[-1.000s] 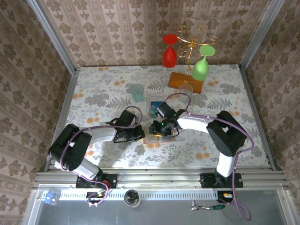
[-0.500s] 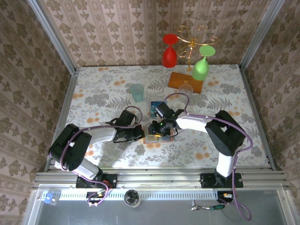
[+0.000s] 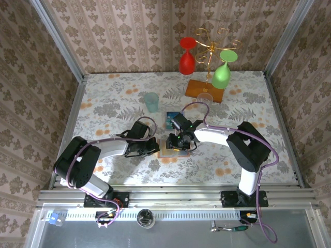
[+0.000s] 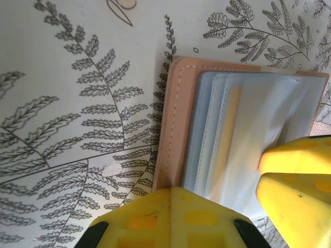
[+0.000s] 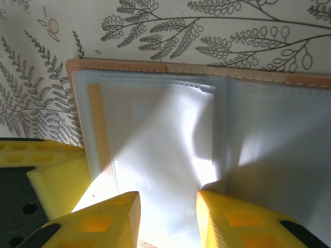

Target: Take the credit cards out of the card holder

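The card holder (image 3: 164, 153) lies open on the patterned table, tan rim round grey-blue pockets (image 4: 248, 119). An orange-tan edge of a credit card (image 4: 234, 129) peeks from a pocket (image 5: 94, 119). My left gripper (image 3: 154, 147) is shut, its tips (image 4: 171, 192) pressed on the holder's tan left edge. My right gripper (image 3: 178, 143) hovers over the holder, jaws partly open (image 5: 168, 209), tips set on the pale pocket with nothing seen pinched between them. A teal-blue card (image 3: 172, 119) lies on the table just beyond the holder.
A teal tumbler (image 3: 151, 102) stands behind the holder to the left. At the back right is a gold glass rack on an orange wooden base (image 3: 205, 91), with a red glass (image 3: 187, 61) and a green glass (image 3: 221, 75) hanging. Papered walls enclose the table.
The right gripper has edged slightly left over the card holder. The left gripper has stayed put on the holder's edge.
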